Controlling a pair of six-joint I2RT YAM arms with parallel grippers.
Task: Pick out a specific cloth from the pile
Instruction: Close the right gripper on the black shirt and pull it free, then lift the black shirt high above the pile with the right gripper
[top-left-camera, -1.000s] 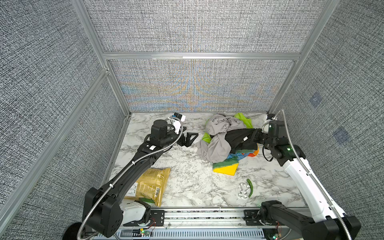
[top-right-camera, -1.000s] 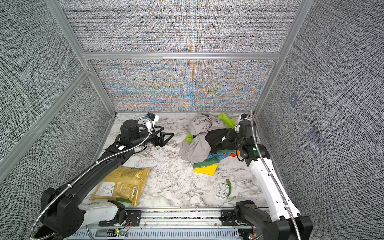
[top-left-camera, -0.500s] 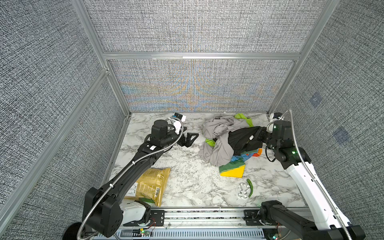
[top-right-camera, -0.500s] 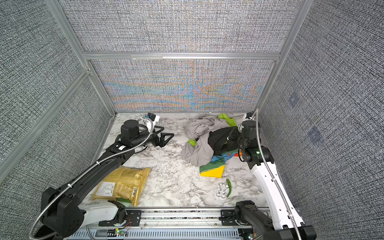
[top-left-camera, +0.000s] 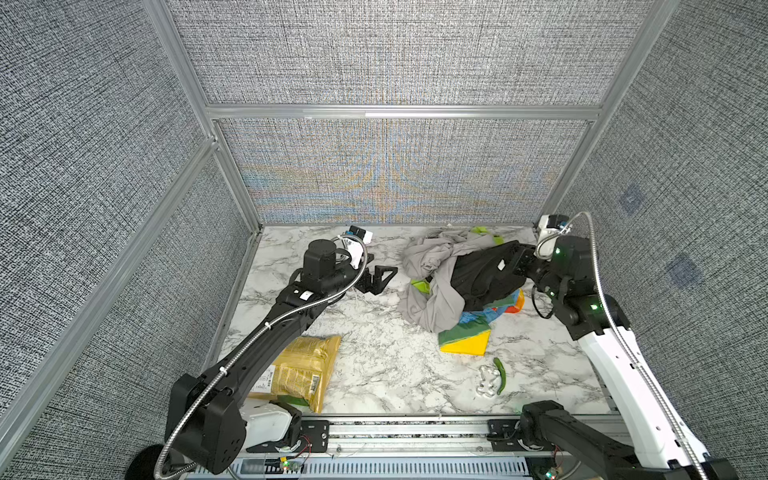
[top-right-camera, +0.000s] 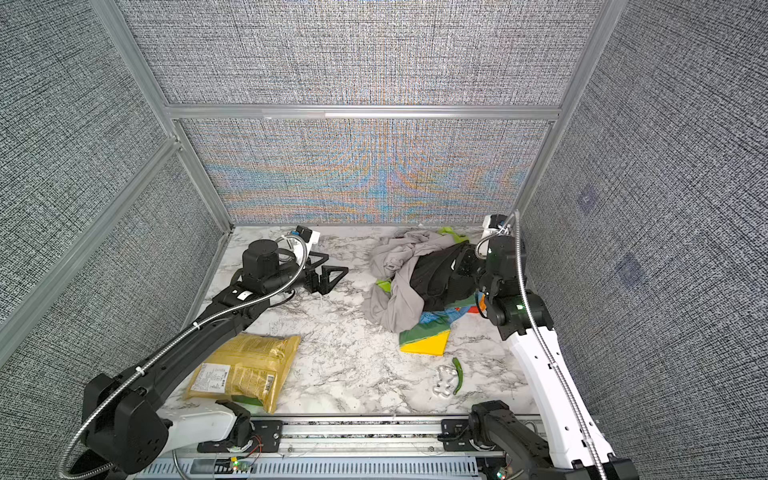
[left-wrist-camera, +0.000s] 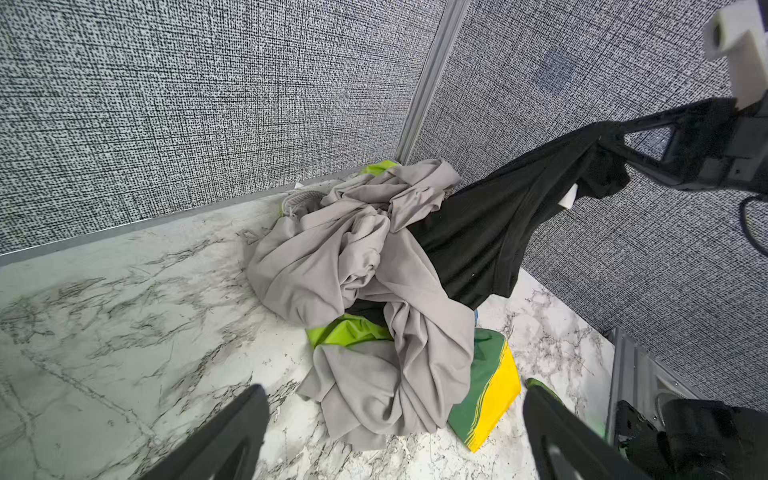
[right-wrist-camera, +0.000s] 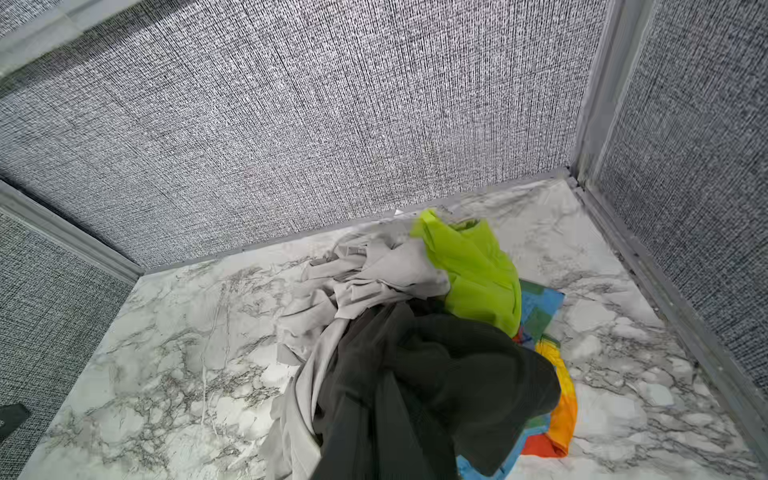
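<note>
The black cloth (top-left-camera: 482, 274) with its small white tag (top-left-camera: 501, 264) hangs stretched upward out of the pile (top-left-camera: 432, 291) at the back right of the marble table, its lower part still tucked under the grey cloth (left-wrist-camera: 353, 266). My right gripper (top-left-camera: 521, 262) is shut on the cloth's upper edge, as the left wrist view shows (left-wrist-camera: 611, 141). In the right wrist view the black cloth (right-wrist-camera: 415, 374) covers the jaws. The pile also holds a lime-green cloth (right-wrist-camera: 478, 274) and a patterned cloth (top-left-camera: 465, 336). My left gripper (top-left-camera: 380, 278) stands open left of the pile, holding nothing.
A yellow-gold snack bag (top-left-camera: 299, 370) lies at the front left under my left arm. A small green pepper-like piece (top-left-camera: 500, 374) and a clear object (top-left-camera: 487, 380) lie at the front right. The back wall and right wall stand close to the pile.
My right gripper has pulled the black cloth up and to the right, and the pile has slid a little to the right with it. The left arm has not moved.
</note>
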